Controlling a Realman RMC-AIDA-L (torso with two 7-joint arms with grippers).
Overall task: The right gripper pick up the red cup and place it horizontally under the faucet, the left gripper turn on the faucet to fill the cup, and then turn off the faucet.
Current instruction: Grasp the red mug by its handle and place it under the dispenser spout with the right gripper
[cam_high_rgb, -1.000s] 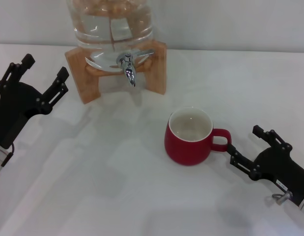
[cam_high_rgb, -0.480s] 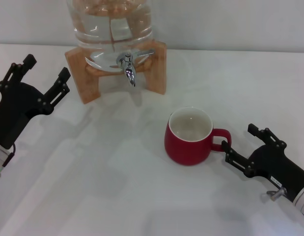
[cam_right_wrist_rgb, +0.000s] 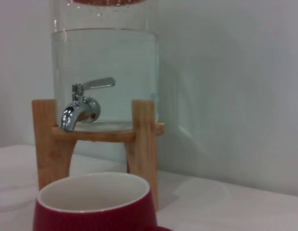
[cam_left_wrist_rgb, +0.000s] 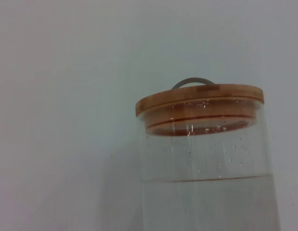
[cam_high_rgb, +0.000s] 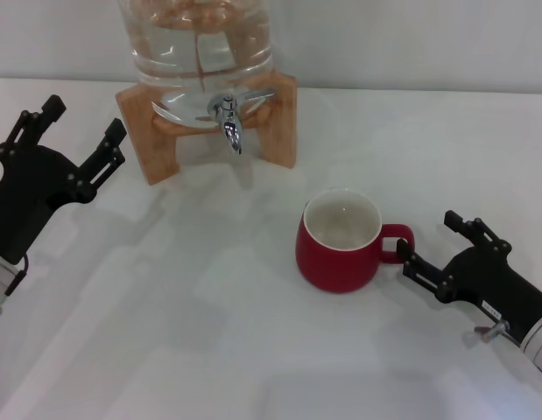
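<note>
The table (cam_high_rgb: 165, 332) is carrying everything, white and broad; at its far edge the jar (cam_high_rgb: 197, 35) is sitting on a wooden stand (cam_high_rgb: 148, 131), well ahead of both hands and holding clear water; in the left wrist view its wooden lid (cam_left_wrist_rgb: 199, 98) is showing above the water line. The left hand (cam_high_rgb: 71, 131) is hovering just beside the stand on the robot's left, its two fingers spread wide and gripping nothing. The right hand (cam_high_rgb: 435, 243) is lying low over the table at the robot's right, its fingers parted and empty; the near finger (cam_high_rgb: 424, 269) is reaching up close to the cup's handle, though whether it is touching cannot be told. The cup (cam_high_rgb: 339, 241) is standing upright on the table directly in front of the right hand, its handle (cam_high_rgb: 399, 244) pointing back toward that hand and its cream inside looking empty; it is sitting nearer the robot than the stand and off to the right of the faucet, not under it. The faucet (cam_high_rgb: 228, 121) is sticking out from the jar's base between the stand's legs, well apart from the left hand's fingers; its lever (cam_right_wrist_rgb: 97, 83) is lying level above the down-turned spout (cam_right_wrist_rgb: 69, 117).
</note>
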